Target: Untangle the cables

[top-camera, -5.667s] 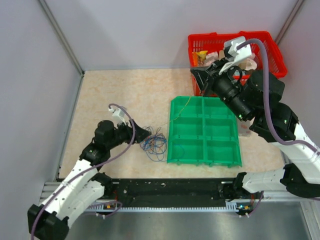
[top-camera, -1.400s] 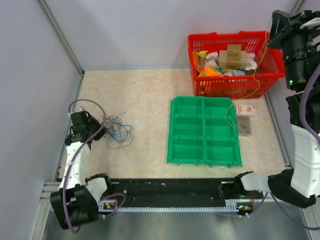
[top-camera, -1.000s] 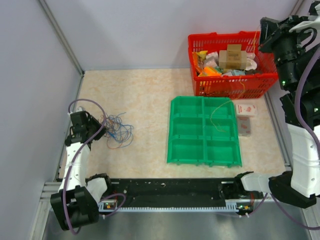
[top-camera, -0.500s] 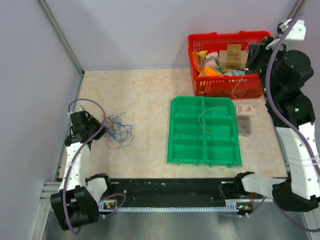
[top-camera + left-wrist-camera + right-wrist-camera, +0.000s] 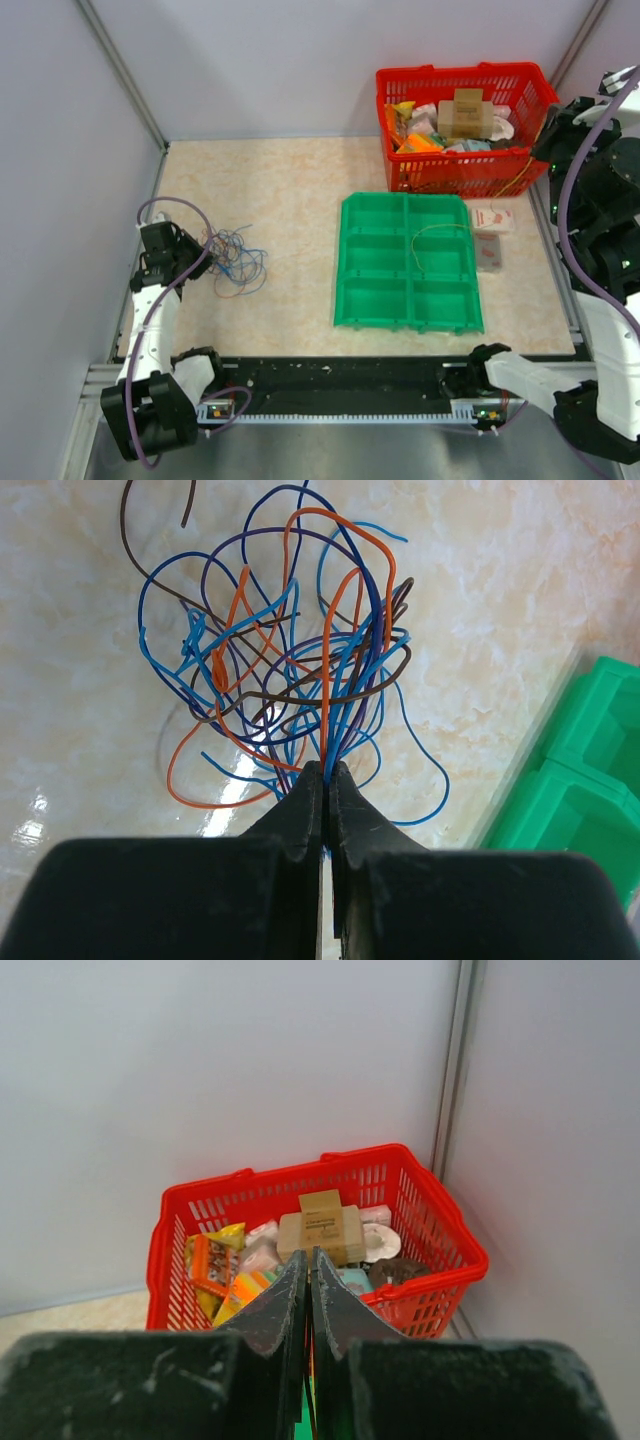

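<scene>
The cables lie as a tangle of thin blue, orange and dark wires on the table at the left. My left gripper is shut on the edge of the tangle. In the left wrist view the cables fan out from the closed tips of that gripper. My right gripper is raised at the right end of the red basket, its jaws shut. A single thin yellow cable runs from it down across the green tray. The right wrist view shows that gripper pressed shut, with a thin strand between the jaws.
A green tray with six compartments sits mid-table; its corner shows beside the tangle. A red basket full of packets and boxes stands at the back right; its rim lies below my right gripper. Two small cartons lie right of the tray.
The right arm has swung from above the basket toward the right wall, dragging the yellow cable's loop across the tray. The left arm and the tangle have moved to the left.
</scene>
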`<state>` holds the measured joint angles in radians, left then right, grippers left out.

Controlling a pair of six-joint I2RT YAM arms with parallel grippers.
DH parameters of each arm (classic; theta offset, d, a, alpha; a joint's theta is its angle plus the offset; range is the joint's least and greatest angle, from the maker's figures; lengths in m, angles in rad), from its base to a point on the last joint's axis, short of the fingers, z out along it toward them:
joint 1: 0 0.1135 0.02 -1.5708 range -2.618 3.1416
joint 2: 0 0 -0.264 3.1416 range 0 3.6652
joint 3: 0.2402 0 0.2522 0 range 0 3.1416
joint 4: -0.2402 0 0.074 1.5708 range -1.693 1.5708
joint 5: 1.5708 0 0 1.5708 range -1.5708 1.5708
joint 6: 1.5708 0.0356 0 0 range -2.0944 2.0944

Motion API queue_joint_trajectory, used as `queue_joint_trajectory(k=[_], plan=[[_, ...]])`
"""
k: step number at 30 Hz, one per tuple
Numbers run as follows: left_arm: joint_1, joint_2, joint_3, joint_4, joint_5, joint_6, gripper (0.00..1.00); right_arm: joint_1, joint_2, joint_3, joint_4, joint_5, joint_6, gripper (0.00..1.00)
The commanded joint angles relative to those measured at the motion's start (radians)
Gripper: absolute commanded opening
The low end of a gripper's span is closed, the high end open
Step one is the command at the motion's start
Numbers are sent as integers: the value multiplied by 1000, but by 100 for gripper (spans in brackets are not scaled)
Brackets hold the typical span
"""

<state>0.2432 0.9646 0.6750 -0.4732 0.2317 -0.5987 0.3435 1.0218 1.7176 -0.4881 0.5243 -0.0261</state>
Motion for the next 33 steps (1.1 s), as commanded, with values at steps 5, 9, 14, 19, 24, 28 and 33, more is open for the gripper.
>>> queue_joint_trajectory(k=[5, 9, 14, 19, 24, 28, 33], plan=[[-7, 0, 44, 44, 29, 10, 0, -11, 3, -78, -12, -21, 70, 0], [-12, 0, 44, 45, 44, 10, 0, -9, 15, -140, -111, -88, 233, 0], [-15, 3, 52, 35, 46, 16, 0, -9, -18, -269, -269, -135, 371, 0], [-28, 26, 60, 47, 47, 7, 0, -11, -78, -383, -337, -81, 385, 0], [-59, 39, 60, 54, 46, -7, 0, -9, -49, -500, -199, -222, 448, 0], [-82, 23, 57, 48, 63, -15, 0, -9, 33, -518, -45, -369, 499, 0], [-108, -1, 41, 42, 80, -21, 0, -9, 104, -604, 194, -398, 408, 0]])
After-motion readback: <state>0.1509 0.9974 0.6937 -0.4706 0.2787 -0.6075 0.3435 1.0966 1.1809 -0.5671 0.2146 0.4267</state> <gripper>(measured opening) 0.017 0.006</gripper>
